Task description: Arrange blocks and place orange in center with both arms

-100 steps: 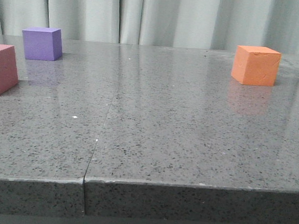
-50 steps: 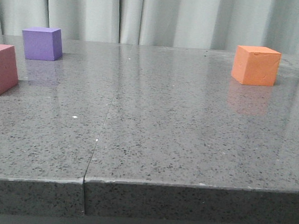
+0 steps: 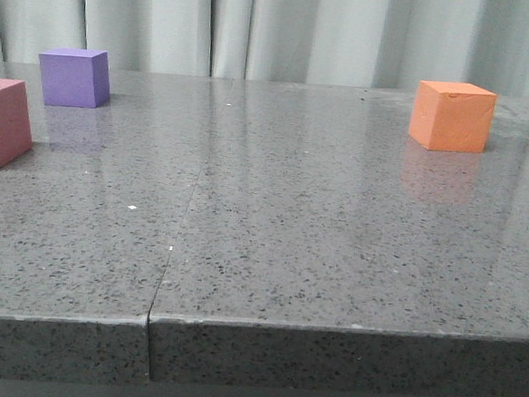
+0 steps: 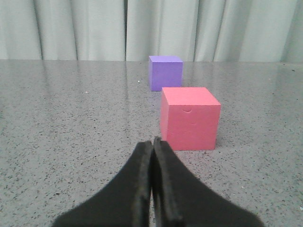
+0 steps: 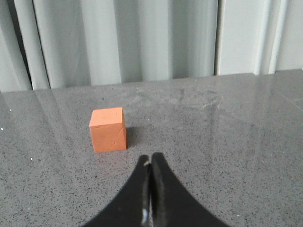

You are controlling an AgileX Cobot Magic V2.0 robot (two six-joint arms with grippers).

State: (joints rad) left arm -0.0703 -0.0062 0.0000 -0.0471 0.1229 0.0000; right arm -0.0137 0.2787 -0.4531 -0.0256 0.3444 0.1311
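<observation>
In the front view the orange cube (image 3: 452,115) stands at the far right of the grey table, the purple cube (image 3: 73,77) at the far left, and the pink cube (image 3: 2,124) at the left edge, nearer than the purple one. No gripper shows in that view. In the left wrist view my left gripper (image 4: 152,142) is shut and empty, just short of the pink cube (image 4: 190,117), with the purple cube (image 4: 165,72) behind it. In the right wrist view my right gripper (image 5: 151,158) is shut and empty, a short way before the orange cube (image 5: 108,128).
The table is speckled grey stone (image 3: 290,218) with a seam (image 3: 172,247) running front to back left of centre. Its front edge (image 3: 328,328) is close to the camera. Pale curtains (image 3: 258,25) hang behind the far edge.
</observation>
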